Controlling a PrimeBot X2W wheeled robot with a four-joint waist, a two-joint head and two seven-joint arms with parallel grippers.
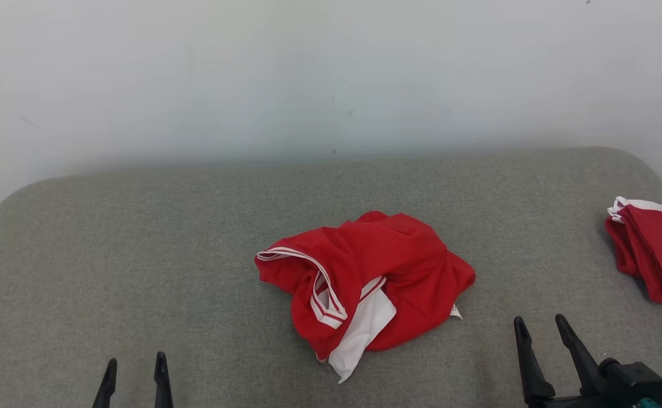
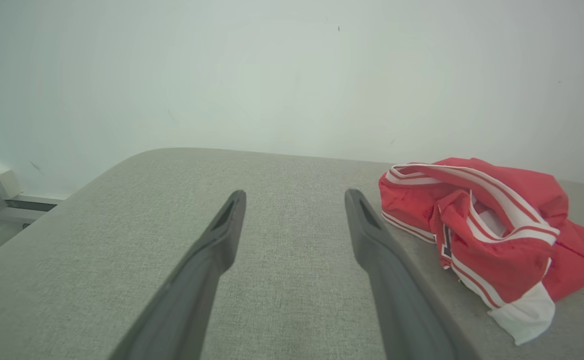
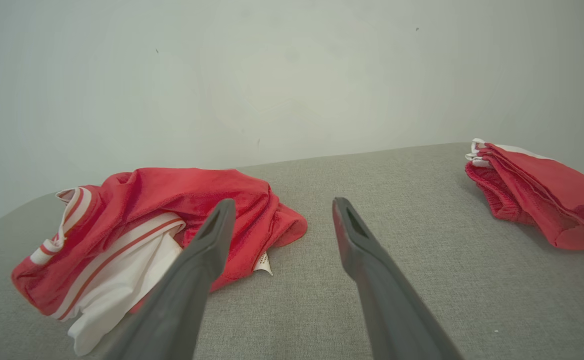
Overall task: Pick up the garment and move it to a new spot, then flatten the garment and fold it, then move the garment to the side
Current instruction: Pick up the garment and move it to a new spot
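Note:
The garment [image 1: 376,277] is a crumpled red piece with white stripes and a white panel, lying in a heap at the middle of the grey padded surface [image 1: 166,255]. It also shows as the garment [image 2: 491,235] at the right of the left wrist view and the garment [image 3: 162,230] at the left of the right wrist view. My left gripper [image 1: 135,365] stands open at the lower left, well short of the heap. My right gripper [image 1: 540,326] is open at the lower right, close beside the heap, holding nothing. Open fingers frame the left gripper [image 2: 294,197] and right gripper [image 3: 282,205].
A second red and white garment [image 1: 650,252], folded, lies at the right edge of the surface, also the folded garment [image 3: 536,190]. A pale wall [image 1: 331,73] rises behind the surface. Bare grey padding lies left of the heap.

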